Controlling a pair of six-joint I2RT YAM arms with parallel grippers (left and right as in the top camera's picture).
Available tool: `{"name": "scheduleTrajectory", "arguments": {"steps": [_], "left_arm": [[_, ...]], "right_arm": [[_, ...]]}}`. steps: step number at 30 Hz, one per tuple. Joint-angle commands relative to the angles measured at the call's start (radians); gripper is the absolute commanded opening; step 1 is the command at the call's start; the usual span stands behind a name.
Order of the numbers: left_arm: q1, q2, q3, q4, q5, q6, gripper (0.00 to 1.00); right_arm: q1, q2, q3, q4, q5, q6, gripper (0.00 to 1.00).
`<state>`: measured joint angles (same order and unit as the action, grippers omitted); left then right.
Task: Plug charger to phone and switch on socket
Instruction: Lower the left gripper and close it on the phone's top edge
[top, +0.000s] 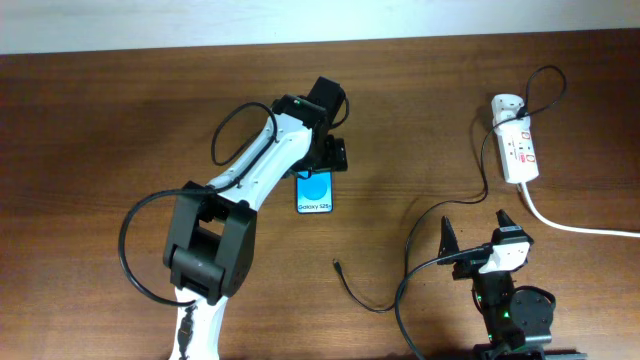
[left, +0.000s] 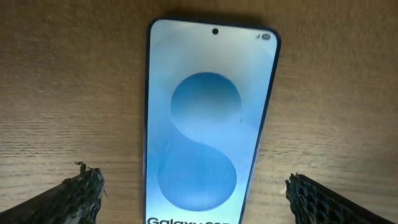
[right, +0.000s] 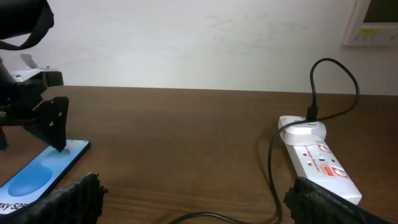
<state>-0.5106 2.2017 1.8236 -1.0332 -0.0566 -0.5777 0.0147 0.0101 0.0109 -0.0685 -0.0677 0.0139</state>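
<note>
The phone lies flat on the table with its blue screen up. It fills the left wrist view and shows at the left of the right wrist view. My left gripper is open, its fingers either side of the phone and apart from it. The charger cable runs from the white adapter in the socket to a free plug tip on the table. My right gripper is open and empty, over the cable, near the socket.
The socket's thick white cord runs off to the right edge. A pale wall stands behind the table's far edge. The left arm stretches from the front left across the table.
</note>
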Motion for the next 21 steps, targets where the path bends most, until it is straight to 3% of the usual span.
{"name": "scheduleTrajectory", "arguments": {"steps": [1,11,17,21], "left_arm": [[-0.007,0.009,0.01,0.016,-0.047,-0.029,0.99],[-0.005,0.072,0.01,0.038,-0.098,-0.029,0.99],[-0.003,0.089,0.01,0.068,0.021,-0.02,0.99],[-0.003,0.092,0.01,0.074,0.016,0.003,0.99]], "right_arm": [[0.006,-0.006,-0.005,-0.006,0.002,-0.006,0.98],[0.006,-0.006,-0.005,-0.006,0.002,-0.006,0.98],[0.006,-0.006,-0.005,-0.006,0.002,-0.006,0.99],[0.006,-0.006,-0.005,-0.006,0.002,-0.006,0.98]]}}
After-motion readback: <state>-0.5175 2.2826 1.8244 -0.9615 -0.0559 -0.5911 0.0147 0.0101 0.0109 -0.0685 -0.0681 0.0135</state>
